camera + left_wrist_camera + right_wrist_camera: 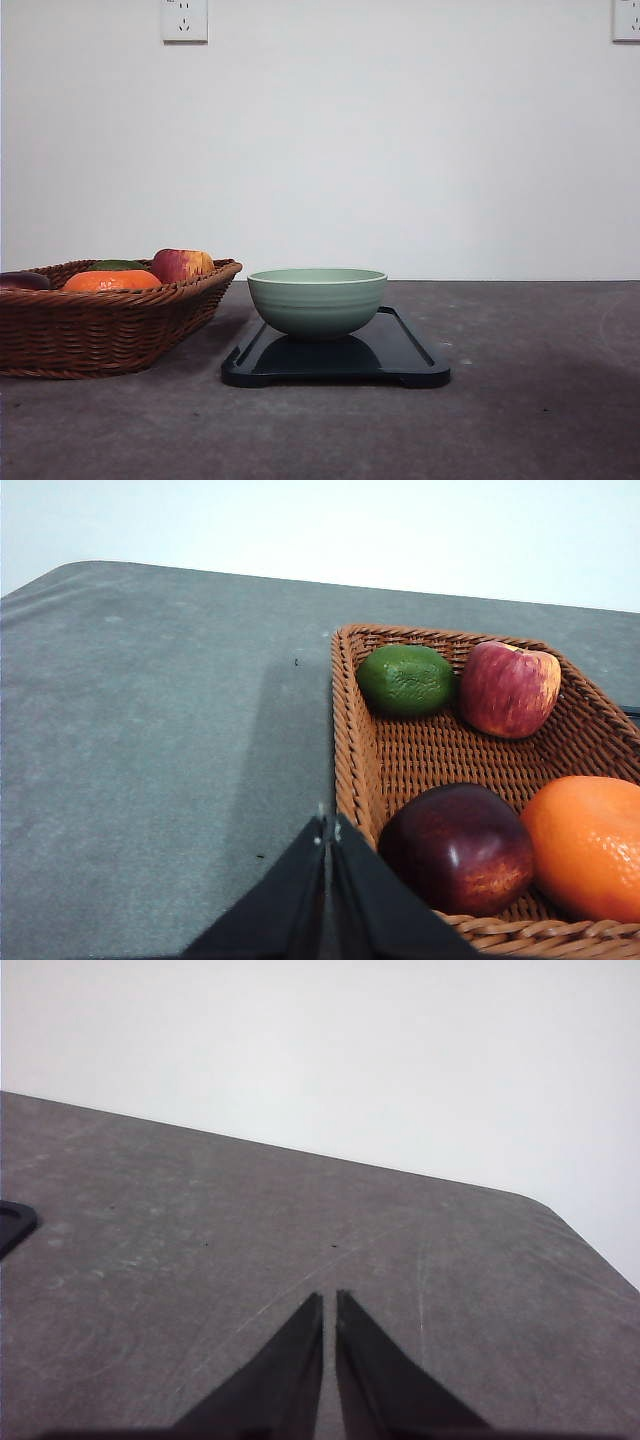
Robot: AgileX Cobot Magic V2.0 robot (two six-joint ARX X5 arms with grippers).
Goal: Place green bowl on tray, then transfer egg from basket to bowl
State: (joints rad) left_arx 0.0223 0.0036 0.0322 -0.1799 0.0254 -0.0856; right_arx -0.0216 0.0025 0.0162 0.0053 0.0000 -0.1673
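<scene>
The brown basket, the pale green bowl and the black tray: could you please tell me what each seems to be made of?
The brown basket looks like woven wicker: interlaced strands and a braided rim. The pale green bowl seems matte plastic or glazed ceramic, with faint moulded ridges; the look leaves it open. The black tray appears to be smooth, semi-gloss plastic, faintly reflecting the bowl.

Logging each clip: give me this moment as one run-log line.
green bowl: on tray | egg: in basket | left end effector: shut, empty | right end effector: shut, empty
</scene>
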